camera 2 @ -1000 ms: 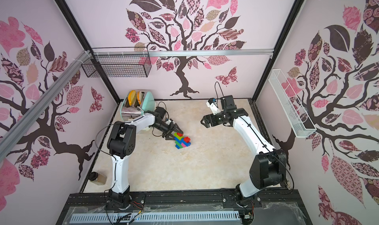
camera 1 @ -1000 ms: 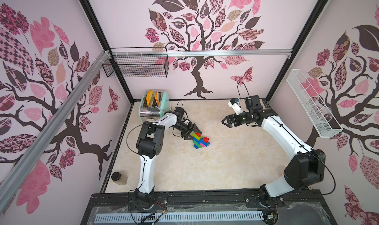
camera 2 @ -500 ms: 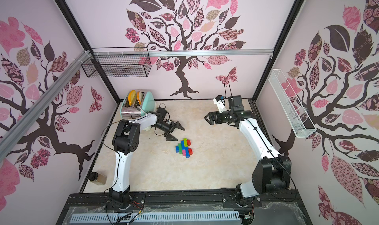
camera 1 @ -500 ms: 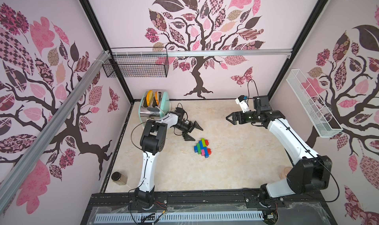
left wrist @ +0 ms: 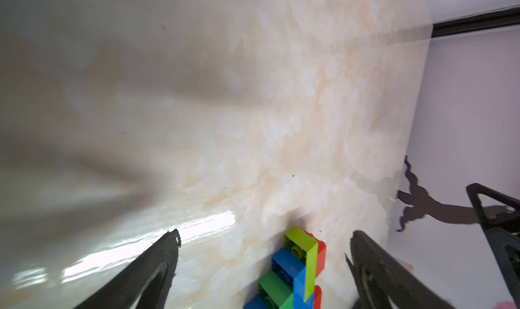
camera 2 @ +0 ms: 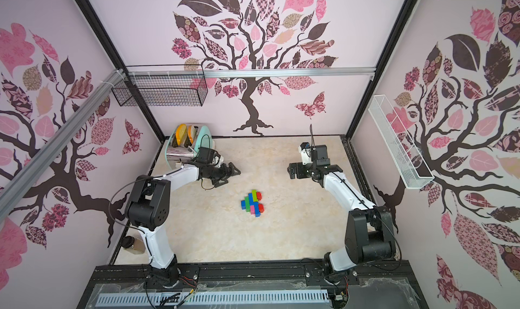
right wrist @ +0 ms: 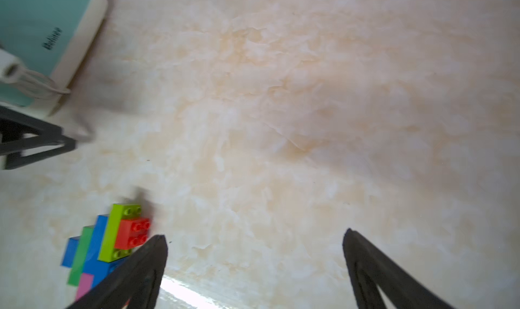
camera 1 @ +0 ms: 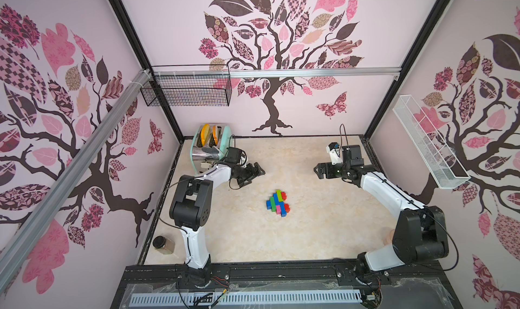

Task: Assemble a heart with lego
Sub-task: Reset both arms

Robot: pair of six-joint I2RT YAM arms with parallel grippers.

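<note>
My left gripper (camera 1: 255, 177) hangs wide open and empty beside the toaster (camera 1: 208, 152). The heart (camera 1: 278, 202) lies flat farther from the toaster, just past my fingertips. My right gripper (camera 1: 317, 173), also wide open and empty, is farther away.

The left gripper (camera 1: 256, 176) has let go of the heart (camera 1: 278, 202) and drawn back toward the far left, its jaws now spread wide and clear of it. The heart lies free on the worktop (camera 1: 323, 237), slightly nearer than before. The right gripper (camera 1: 316, 172) has backed off to the right, its jaws a touch wider.
</note>
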